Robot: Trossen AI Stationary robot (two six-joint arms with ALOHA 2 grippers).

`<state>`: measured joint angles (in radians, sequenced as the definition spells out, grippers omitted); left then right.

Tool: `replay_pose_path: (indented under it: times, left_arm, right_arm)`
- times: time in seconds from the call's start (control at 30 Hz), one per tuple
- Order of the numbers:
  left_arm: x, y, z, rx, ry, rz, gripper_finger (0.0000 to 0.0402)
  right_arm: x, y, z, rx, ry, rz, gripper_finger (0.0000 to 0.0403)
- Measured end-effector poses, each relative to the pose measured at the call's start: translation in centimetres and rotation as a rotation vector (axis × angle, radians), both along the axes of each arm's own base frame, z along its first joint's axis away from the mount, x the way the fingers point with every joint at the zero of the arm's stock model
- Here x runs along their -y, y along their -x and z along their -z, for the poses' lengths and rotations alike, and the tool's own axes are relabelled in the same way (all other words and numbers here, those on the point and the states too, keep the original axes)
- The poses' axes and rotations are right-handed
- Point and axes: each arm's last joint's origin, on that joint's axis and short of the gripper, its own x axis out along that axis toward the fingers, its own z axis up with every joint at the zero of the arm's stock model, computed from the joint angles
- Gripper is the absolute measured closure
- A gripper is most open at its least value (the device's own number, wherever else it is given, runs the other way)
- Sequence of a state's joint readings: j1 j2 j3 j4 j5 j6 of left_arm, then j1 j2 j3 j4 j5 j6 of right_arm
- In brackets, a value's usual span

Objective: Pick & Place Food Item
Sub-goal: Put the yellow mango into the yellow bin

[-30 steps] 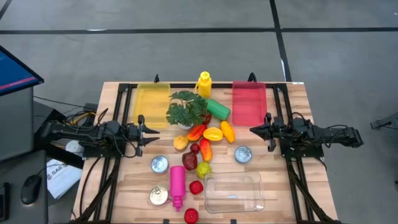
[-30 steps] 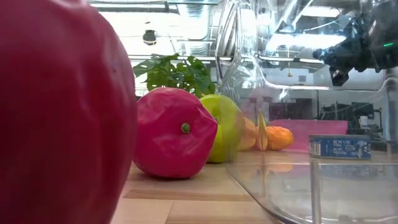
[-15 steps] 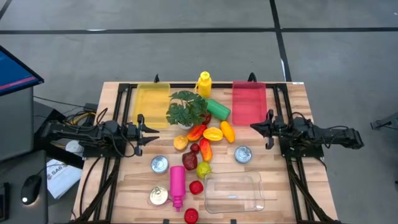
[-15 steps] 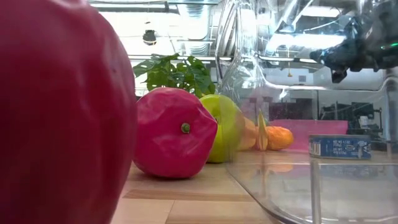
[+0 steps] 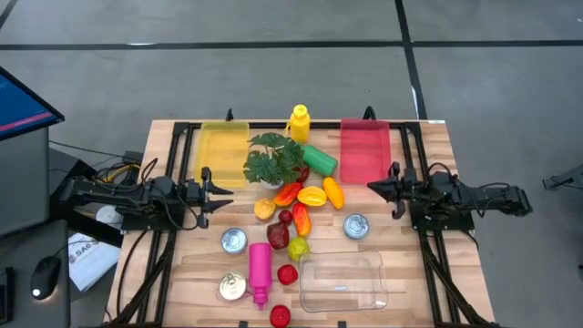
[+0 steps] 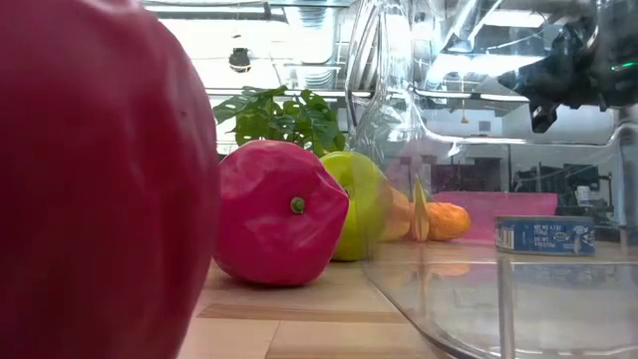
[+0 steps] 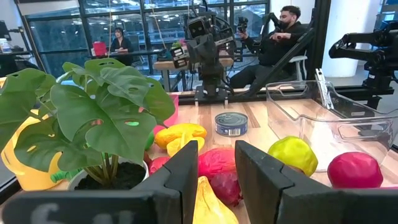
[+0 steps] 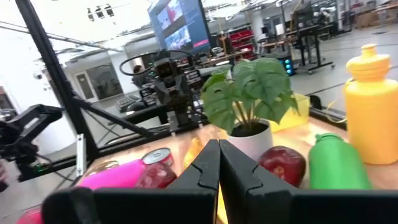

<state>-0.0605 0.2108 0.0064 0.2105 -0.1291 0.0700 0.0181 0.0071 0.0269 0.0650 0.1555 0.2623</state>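
A heap of toy food lies mid-table: a yellow pepper (image 5: 312,195), an orange piece (image 5: 333,191), a red-orange pepper (image 5: 301,219), a dark red piece (image 5: 278,235) and a green apple (image 5: 298,247) (image 7: 292,154). My left gripper (image 5: 211,193) (image 7: 216,163) hovers level at the table's left side, pointing at the heap, open with nothing between its fingers. My right gripper (image 5: 370,189) (image 8: 218,155) hovers level at the right side, shut and empty, facing the heap.
A yellow tray (image 5: 221,150) and a red tray (image 5: 364,148) sit at the back, a clear tub (image 5: 342,281) at the front. A potted plant (image 5: 273,157), yellow (image 5: 299,123), green (image 5: 319,159) and pink (image 5: 260,269) bottles and cans (image 5: 356,226) (image 5: 234,240) stand around the heap.
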Motion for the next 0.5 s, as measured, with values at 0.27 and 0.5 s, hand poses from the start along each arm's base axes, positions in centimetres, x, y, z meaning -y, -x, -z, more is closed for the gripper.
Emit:
replay_pose_path:
  times: [0.27,0.5]
  left_arm:
    - [0.0,0.01,-0.17,0.018,0.001,0.0,0.0307]
    - [0.0,0.01,-0.4,0.043,0.027,0.001,0.0307]
  right_arm:
    - [-0.57,0.0,0.0,-0.009,0.076,-0.053,0.0403]
    - [-0.58,0.0,0.0,-0.02,0.179,-0.045,0.0403]
